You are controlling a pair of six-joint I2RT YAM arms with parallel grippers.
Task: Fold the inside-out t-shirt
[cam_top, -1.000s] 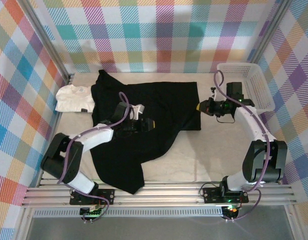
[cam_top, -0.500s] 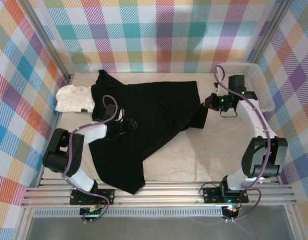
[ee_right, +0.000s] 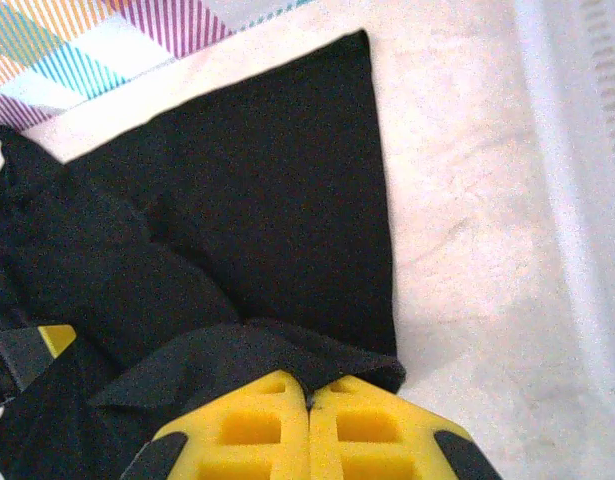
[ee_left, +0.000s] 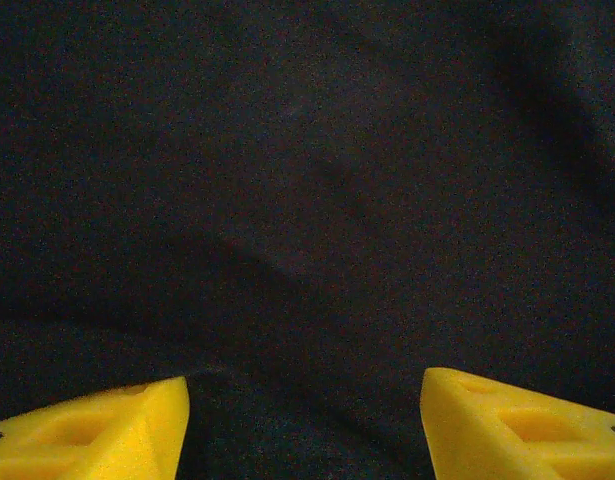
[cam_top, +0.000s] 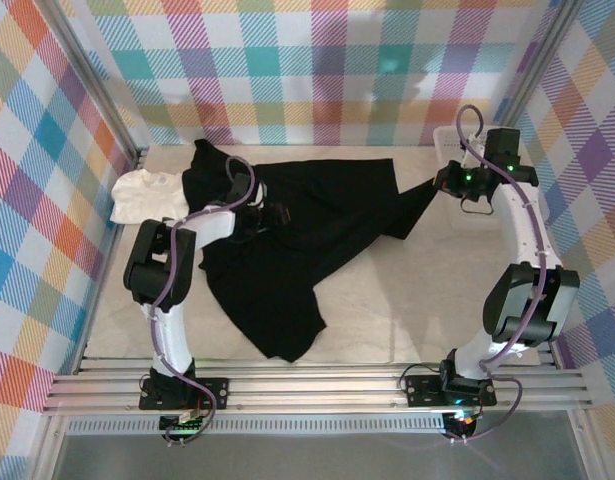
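The t-shirt (cam_top: 317, 215) sprawls rumpled on the table, one sleeve just beside the white shirt (cam_top: 142, 195). No fold is made yet. The right gripper (ee_right: 309, 395) is pinched onto a hem corner, which it holds taut at the end farthest from the white shirt. The left gripper (ee_left: 305, 390) hovers spread over the black cloth, nearer the white shirt, gripping nothing. Flattening and every fold look left to do.

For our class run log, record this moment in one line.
left gripper: open over black t-shirt | right gripper: shut on its corner
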